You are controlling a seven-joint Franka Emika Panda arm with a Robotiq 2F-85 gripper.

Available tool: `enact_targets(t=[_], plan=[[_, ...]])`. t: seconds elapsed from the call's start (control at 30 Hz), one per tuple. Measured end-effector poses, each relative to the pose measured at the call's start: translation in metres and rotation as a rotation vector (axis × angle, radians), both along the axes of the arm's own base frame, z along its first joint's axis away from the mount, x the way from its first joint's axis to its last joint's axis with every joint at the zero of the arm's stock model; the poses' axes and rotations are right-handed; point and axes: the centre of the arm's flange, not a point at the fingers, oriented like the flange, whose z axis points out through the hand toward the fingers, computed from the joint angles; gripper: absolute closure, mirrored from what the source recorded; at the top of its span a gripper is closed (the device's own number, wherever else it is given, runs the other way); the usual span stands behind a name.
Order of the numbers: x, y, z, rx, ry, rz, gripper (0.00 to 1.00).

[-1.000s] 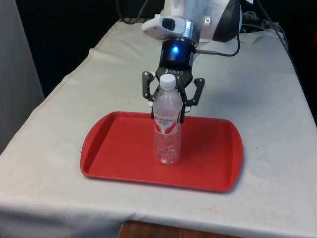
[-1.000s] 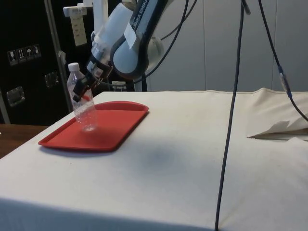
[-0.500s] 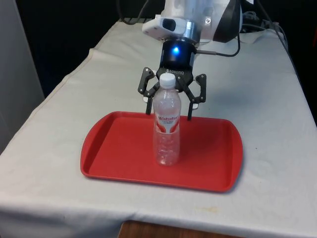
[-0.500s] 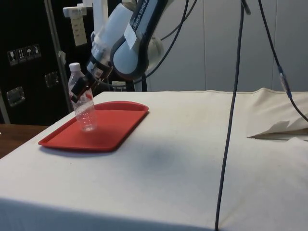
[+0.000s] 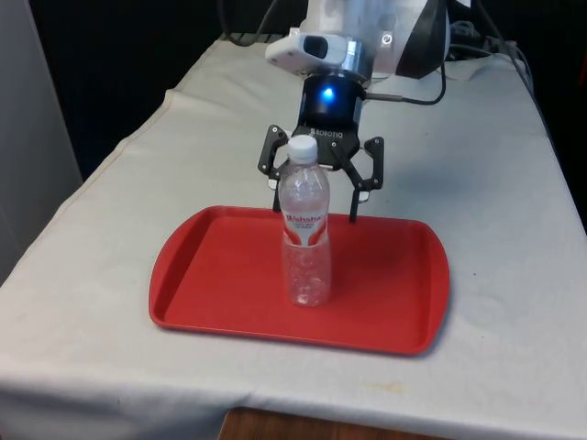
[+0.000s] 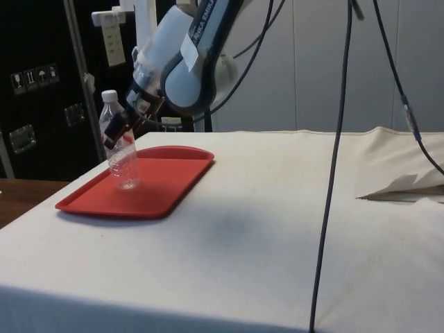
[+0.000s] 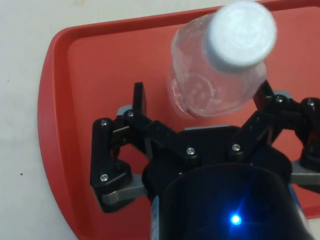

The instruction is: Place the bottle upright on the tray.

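Upright, clear bottle (image 5: 305,229), white cap, red label | on red tray (image 5: 211,284) | jaws spread wide, touching nothing.

Bottle (image 5: 304,234): clear, colourless plastic with a white screw cap (image 5: 304,149); a label band around the upper body, white with red wavy markings and red lettering, not legible. Lower body showed the red beneath it through the plastic.

Tray (image 5: 211,275): uniform bright red, no pattern, the raised rim the same red.

Gripper (image 5: 317,188): mostly black, with silver-grey metal links by the fingers (image 5: 273,163) and small pale lettering on its body; silver screw heads in the wrist view.

Arm (image 6: 182,55): white, with dark joint sections.

Table cloth (image 5: 119,211): plain off-white, creased.
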Motion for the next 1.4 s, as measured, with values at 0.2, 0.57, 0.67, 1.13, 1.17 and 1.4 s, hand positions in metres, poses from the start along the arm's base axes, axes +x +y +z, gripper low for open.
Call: enact_targets(t=[0.2,0.57,0.67,1.13,1.17,1.4], plan=[[-0.008,0.000,0.004,0.001,-0.001,0.000,0.00],[-0.015,0.000,0.023,0.001,-0.011,0.003,0.00],[-0.017,0.000,0.028,0.001,-0.013,0.004,0.00],[-0.018,0.000,0.054,0.005,0.019,0.009,0.00],[-0.018,0.000,0.056,0.005,0.022,0.010,0.00],[-0.018,-0.001,0.067,0.008,0.053,0.012,0.00]])
